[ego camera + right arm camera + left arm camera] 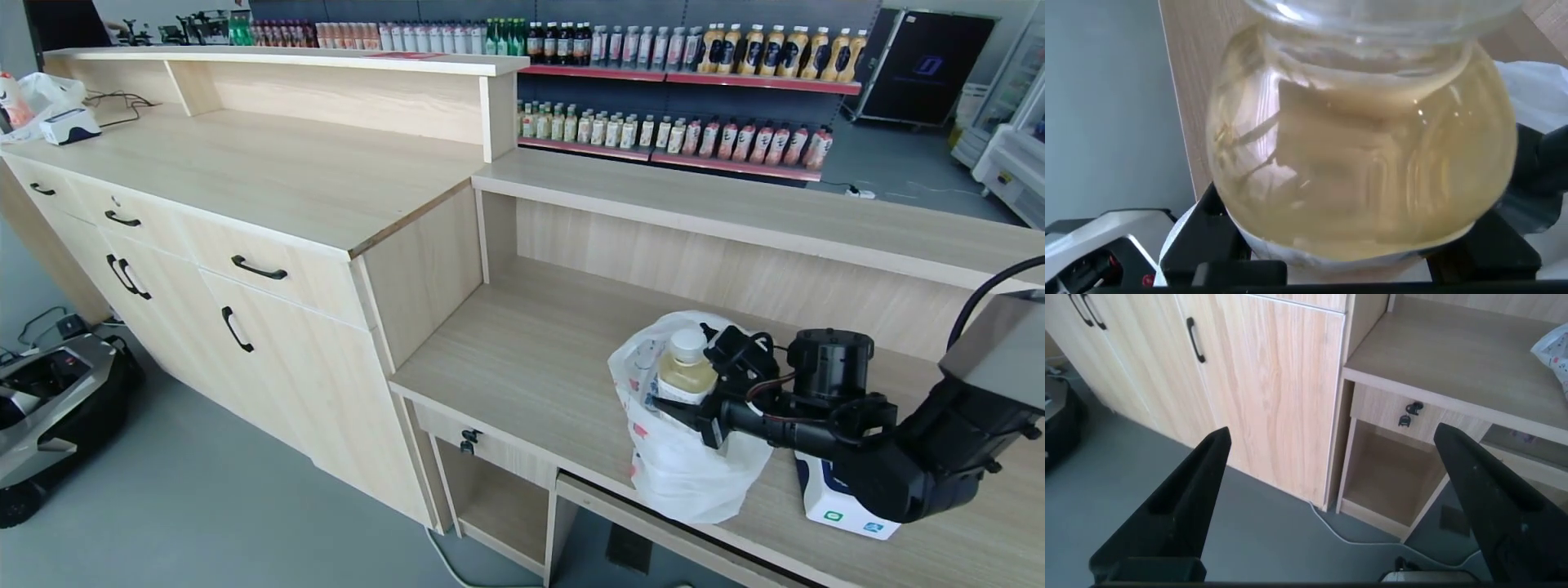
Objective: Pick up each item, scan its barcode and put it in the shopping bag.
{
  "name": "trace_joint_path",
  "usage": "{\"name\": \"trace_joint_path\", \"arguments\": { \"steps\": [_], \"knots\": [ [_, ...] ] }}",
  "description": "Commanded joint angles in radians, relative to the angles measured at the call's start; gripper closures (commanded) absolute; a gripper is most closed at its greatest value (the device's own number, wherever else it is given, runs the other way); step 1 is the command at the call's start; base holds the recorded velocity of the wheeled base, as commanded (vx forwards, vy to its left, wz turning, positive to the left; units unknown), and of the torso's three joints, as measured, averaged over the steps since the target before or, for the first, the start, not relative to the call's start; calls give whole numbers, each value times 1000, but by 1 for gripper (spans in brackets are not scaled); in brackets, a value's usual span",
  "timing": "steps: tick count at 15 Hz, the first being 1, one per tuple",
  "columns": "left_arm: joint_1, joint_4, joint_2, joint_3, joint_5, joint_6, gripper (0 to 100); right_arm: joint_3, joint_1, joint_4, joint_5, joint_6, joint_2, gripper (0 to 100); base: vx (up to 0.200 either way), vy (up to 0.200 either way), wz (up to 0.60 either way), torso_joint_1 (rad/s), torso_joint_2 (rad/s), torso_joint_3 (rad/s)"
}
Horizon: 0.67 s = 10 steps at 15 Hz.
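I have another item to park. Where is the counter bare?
The low desk is bare between the tall cabinet and the shopping bag. Crowded beyond: the right gripper holds the bottle at the bag's mouth, a white box alongside.

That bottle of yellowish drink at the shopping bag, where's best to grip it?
Around its body below the shoulder, coming from the side. The bottle stands upright with a narrow capped neck, so the wide round body probably offers the surer hold; the right gripper grips it there.

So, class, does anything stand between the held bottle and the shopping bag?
Nothing visible does. The right gripper holds the bottle at the open mouth of the shopping bag, with no other item between them.
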Motion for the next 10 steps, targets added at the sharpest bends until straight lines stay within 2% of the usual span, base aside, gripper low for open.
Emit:
{"name": "trace_joint_path", "arguments": {
  "steps": [1, 10],
  "knots": [
    [0, 0, 0, 0, 0, 0, 0, -24, 2, -19, 1, 0, 71, 100, 0, 0, 0, 0, 0, 0],
    [0, 0, 0, 0, 0, 0, 0, -49, -6, -72, 1, 1, 186, 100, 0, 0, 0, 0, 0, 0]
  ]
}}
